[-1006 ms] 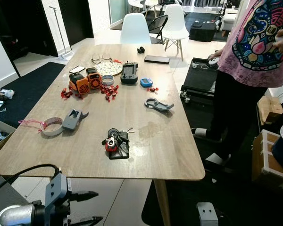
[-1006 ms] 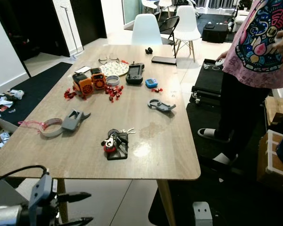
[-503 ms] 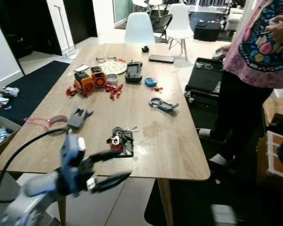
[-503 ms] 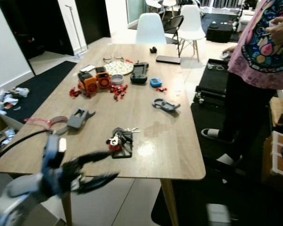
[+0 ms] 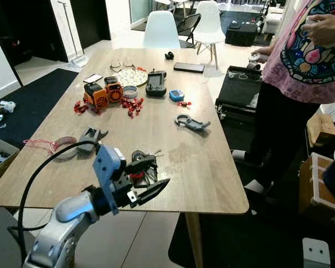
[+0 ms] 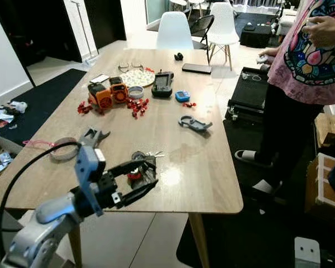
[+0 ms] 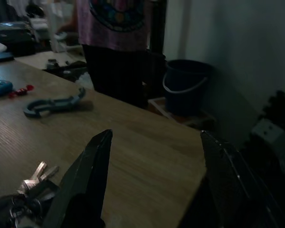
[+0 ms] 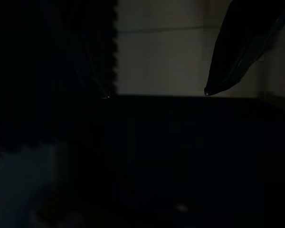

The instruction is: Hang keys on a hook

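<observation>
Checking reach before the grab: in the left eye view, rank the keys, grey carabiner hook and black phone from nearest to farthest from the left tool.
1. keys, right at the open left tool.
2. grey carabiner hook, mid-table, toward the person's side.
3. black phone, at the far end.

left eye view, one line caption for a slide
Left end effector, open, reaches over the wooden table edge toward the keys.

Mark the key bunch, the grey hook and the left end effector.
key bunch [image 5: 141, 169], left eye view, on its red tag.
grey hook [image 5: 190, 122], left eye view, mid-body.
left end effector [image 5: 153, 176], left eye view, between the open fingertips.
</observation>
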Available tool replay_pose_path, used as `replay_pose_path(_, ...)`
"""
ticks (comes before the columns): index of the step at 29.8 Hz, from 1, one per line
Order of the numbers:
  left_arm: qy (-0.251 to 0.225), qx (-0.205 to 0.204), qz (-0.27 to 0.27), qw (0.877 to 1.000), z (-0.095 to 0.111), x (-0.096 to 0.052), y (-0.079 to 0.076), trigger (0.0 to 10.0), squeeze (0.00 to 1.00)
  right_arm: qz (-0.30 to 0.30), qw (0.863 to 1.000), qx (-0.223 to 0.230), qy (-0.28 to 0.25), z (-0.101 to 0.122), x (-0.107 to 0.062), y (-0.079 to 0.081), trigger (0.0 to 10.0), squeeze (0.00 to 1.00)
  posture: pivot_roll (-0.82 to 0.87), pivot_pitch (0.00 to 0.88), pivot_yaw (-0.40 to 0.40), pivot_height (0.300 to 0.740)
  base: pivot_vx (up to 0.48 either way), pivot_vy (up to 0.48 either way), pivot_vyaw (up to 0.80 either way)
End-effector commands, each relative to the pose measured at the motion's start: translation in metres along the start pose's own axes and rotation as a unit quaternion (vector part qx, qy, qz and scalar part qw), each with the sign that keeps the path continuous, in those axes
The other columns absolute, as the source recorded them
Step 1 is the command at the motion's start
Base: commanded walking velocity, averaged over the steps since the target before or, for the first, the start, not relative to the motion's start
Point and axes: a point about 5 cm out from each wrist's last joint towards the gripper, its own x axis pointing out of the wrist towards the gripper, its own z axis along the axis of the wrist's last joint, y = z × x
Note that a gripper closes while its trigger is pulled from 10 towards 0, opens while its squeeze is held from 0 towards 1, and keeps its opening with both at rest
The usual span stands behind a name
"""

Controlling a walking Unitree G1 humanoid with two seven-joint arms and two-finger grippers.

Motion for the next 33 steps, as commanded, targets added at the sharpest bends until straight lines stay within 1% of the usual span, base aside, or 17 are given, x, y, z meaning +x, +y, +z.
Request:
replay_pose_path(1,0.01,-0.001,0.01,1.0,-0.003,0.005,-0.002,10.0,0.0,0.031,0.999,-0.001,-0.01,0.002,0.0,0.012,10.0,0.0,0.02,0.031,-0.001,0.74,0.0,0.0,0.0)
replay_pose_path(3,0.023,0.02,0.038,0.999,-0.003,0.014,-0.001,10.0,0.0,0.071,0.997,-0.011,-0.017,0.003,-0.001,0.034,10.0,0.0,0.02,0.031,-0.004,0.74,0.0,0.0,0.0)
replay_pose_path(4,0.023,0.02,0.038,0.999,-0.003,0.014,-0.001,10.0,0.0,0.071,0.997,-0.011,-0.017,0.003,-0.001,0.034,10.0,0.0,0.02,0.031,-0.004,0.74,0.0,0.0,0.0)
replay_pose_path(6,0.035,0.033,0.052,0.997,-0.006,0.017,0.0,10.0,0.0,0.084,0.996,-0.015,-0.017,0.003,-0.002,0.042,10.0,0.0,0.02,0.033,-0.005,0.74,0.0,0.0,0.0)
replay_pose_path(7,0.045,0.043,0.079,0.995,-0.009,0.019,0.004,10.0,0.0,0.099,0.995,-0.02,-0.018,0.003,-0.003,0.051,10.0,0.0,0.03,0.034,-0.006,0.74,0.0,0.0,0.0)
replay_pose_path(8,0.045,0.043,0.079,0.995,-0.009,0.019,0.004,10.0,0.0,0.099,0.995,-0.02,-0.018,0.003,-0.003,0.051,10.0,0.0,0.03,0.034,-0.006,0.74,0.0,0.0,0.0)
replay_pose_path(9,0.059,0.055,0.107,0.991,-0.014,0.021,0.008,10.0,0.0,0.112,0.993,-0.024,-0.017,0.002,-0.005,0.059,10.0,0.0,0.03,0.035,-0.006,0.74,0.0,0.0,0.0)
replay_pose_path(10,0.059,0.055,0.107,0.991,-0.014,0.021,0.008,10.0,0.0,0.112,0.993,-0.024,-0.017,0.002,-0.005,0.059,10.0,0.0,0.03,0.035,-0.006,0.74,0.0,0.0,0.0)
replay_pose_path(11,0.07,0.061,0.133,0.987,-0.018,0.023,0.013,10.0,0.0,0.126,0.992,-0.025,-0.015,0.001,-0.006,0.066,10.0,0.0,0.02,0.035,-0.006,0.74,0.0,0.0,0.0)
replay_pose_path(12,0.07,0.061,0.133,0.987,-0.018,0.023,0.013,10.0,0.0,0.126,0.992,-0.025,-0.015,0.001,-0.006,0.066,10.0,0.0,0.02,0.035,-0.006,0.74,0.0,0.0,0.0)
replay_pose_path(13,0.081,0.065,0.155,0.983,-0.02,0.025,0.016,10.0,0.0,0.137,0.99,-0.026,-0.012,0.0,-0.007,0.072,10.0,0.0,0.02,0.034,-0.006,0.74,0.0,0.0,0.0)
replay_pose_path(18,0.117,0.071,0.181,0.974,-0.028,0.028,0.02,10.0,0.0,0.152,0.988,-0.028,-0.004,-0.001,-0.008,0.078,10.0,0.0,0.03,0.035,-0.007,0.74,0.0,0.0,0.0)
replay_pose_path(21,0.188,0.081,0.206,0.957,-0.052,0.027,0.022,10.0,0.0,0.164,0.986,-0.027,-0.002,0.002,-0.008,0.085,10.0,0.0,0.03,0.038,-0.007,0.74,0.0,0.0,0.0)
replay_pose_path(24,0.195,0.078,0.21,0.955,-0.056,0.028,0.021,10.0,0.0,0.167,0.986,-0.027,-0.002,0.003,-0.008,0.087,10.0,0.0,0.03,0.039,-0.008,0.74,0.0,0.0,0.0)
replay_pose_path(28,0.198,0.043,0.228,0.952,-0.066,0.035,0.019,10.0,0.0,0.177,0.984,-0.031,-0.001,0.005,-0.008,0.093,10.0,0.0,0.03,0.05,-0.008,0.74,0.0,0.0,0.0)
replay_pose_path(31,0.192,0.045,0.242,0.95,-0.067,0.038,0.02,10.0,0.0,0.178,0.983,-0.031,-0.001,0.006,-0.008,0.095,10.0,0.0,0.03,0.052,-0.009,0.74,0.0,0.0,0.0)
replay_pose_path(33,0.173,0.058,0.271,0.945,-0.065,0.043,0.025,10.0,0.0,0.181,0.983,-0.032,-0.003,0.008,-0.008,0.096,10.0,0.0,0.03,0.056,-0.008,0.74,0.0,0.0,0.0)
